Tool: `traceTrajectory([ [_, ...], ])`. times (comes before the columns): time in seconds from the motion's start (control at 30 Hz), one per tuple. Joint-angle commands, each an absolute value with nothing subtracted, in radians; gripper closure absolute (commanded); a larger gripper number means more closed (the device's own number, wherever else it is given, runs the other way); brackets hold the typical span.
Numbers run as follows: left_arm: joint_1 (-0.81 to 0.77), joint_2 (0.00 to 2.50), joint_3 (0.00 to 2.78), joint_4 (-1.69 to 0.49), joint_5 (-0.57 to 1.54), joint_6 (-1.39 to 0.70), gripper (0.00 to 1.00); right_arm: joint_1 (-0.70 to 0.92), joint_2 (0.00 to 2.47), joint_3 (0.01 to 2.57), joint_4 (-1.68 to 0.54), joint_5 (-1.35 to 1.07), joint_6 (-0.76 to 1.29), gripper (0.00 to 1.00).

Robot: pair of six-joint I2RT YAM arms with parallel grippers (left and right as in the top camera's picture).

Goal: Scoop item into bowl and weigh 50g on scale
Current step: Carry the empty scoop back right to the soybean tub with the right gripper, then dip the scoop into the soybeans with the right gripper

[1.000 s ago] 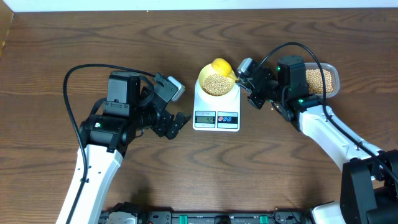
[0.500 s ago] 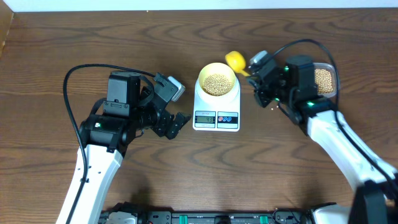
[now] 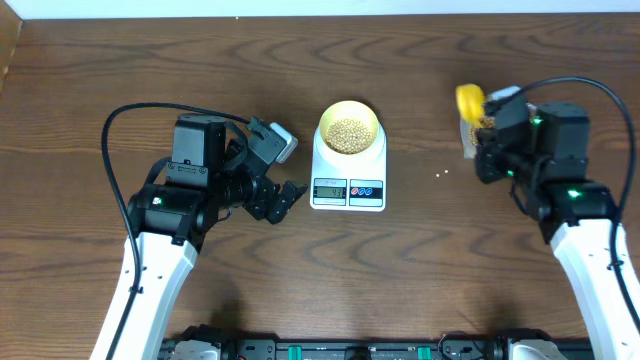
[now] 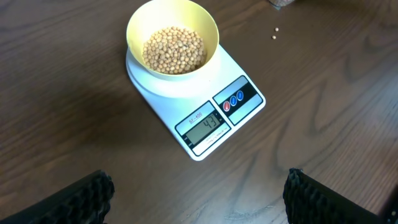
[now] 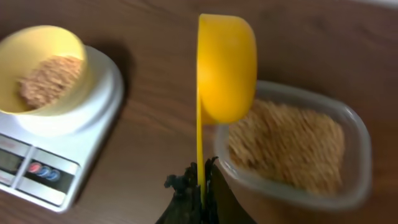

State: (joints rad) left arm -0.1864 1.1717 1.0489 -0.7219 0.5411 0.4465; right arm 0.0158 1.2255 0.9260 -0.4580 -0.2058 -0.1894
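Note:
The pale yellow bowl (image 3: 347, 128) holds tan beans (image 4: 174, 49) and stands on the white scale (image 3: 348, 186); its display (image 4: 205, 124) reads 43. It also shows in the right wrist view (image 5: 43, 68). My right gripper (image 5: 200, 180) is shut on the handle of a bright yellow scoop (image 5: 225, 65), held over the back left corner of the clear tub of beans (image 5: 292, 146). In the overhead view the scoop (image 3: 470, 98) is far right of the scale. My left gripper (image 3: 285, 197) is open and empty, left of the scale.
One or two loose beans (image 3: 440, 175) lie on the brown wooden table between the scale and the tub, and they also show in the left wrist view (image 4: 275, 33). The clear tub (image 3: 470, 135) is mostly hidden under my right arm in the overhead view.
My right gripper has carried the scoop from above the bowl to the right, over to the tub. The left arm has not moved.

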Motion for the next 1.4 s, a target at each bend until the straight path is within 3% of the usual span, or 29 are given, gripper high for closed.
traceTrajectory([
  [0.0,-0.189,1.176,1.044,-0.72,0.55,0.459,0.11,-0.035,1.217,0.929,-0.489,-0.183,-0.162,0.99],
  [0.43,-0.189,1.176,1.044,-0.72,0.55,0.459,0.11,-0.144,1.224,0.927,-0.57,-0.14,-0.173,0.99],
  [1.2,-0.189,1.176,1.044,-0.72,0.55,0.459,0.11,-0.15,1.414,0.927,-0.498,-0.14,-0.188,0.99],
  [1.37,-0.189,1.176,1.044,-0.72,0.55,0.459,0.11,-0.15,1.414,0.927,-0.496,-0.132,-0.188,0.94],
])
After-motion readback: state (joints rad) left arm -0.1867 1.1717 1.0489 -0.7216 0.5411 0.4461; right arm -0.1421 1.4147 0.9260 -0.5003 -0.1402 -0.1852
